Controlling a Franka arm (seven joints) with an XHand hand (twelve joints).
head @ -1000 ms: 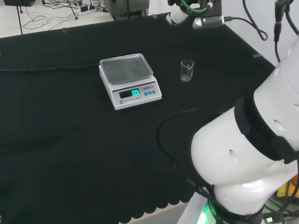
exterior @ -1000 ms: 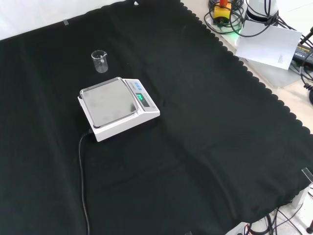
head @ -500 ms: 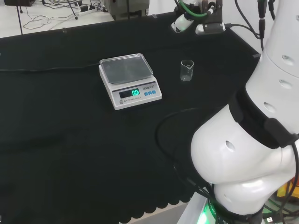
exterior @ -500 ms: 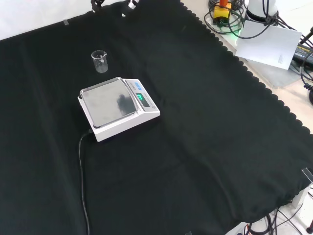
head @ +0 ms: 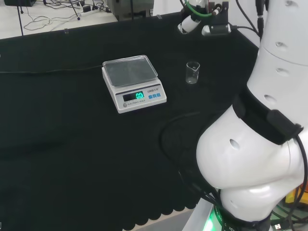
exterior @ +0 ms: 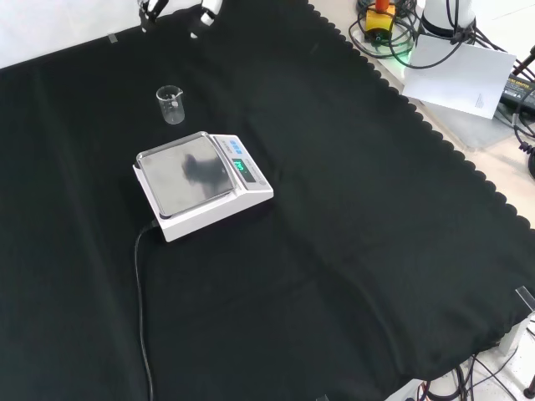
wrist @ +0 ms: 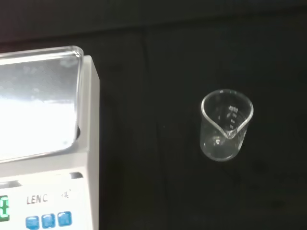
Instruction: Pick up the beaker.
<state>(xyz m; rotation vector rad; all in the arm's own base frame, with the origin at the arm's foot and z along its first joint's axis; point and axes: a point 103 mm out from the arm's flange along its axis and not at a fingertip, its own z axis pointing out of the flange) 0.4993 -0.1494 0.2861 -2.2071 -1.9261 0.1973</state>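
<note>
Standing upright on the cloth (head: 72, 120), the clear beaker (wrist: 225, 124) looks empty.

Wide bench under matte black cloth (head: 72, 144); its scalloped hem (exterior: 435, 138) shows along the right side in front view. Pale floor (head: 43, 17) beyond the far edge in head view, strewn with dark loose cables (head: 53, 14). Flat white paper sheet (exterior: 460, 75) lies off the bench at upper right in front view, near a tangle of black cables (exterior: 380, 38). Lighting even, shadows soft.
</note>
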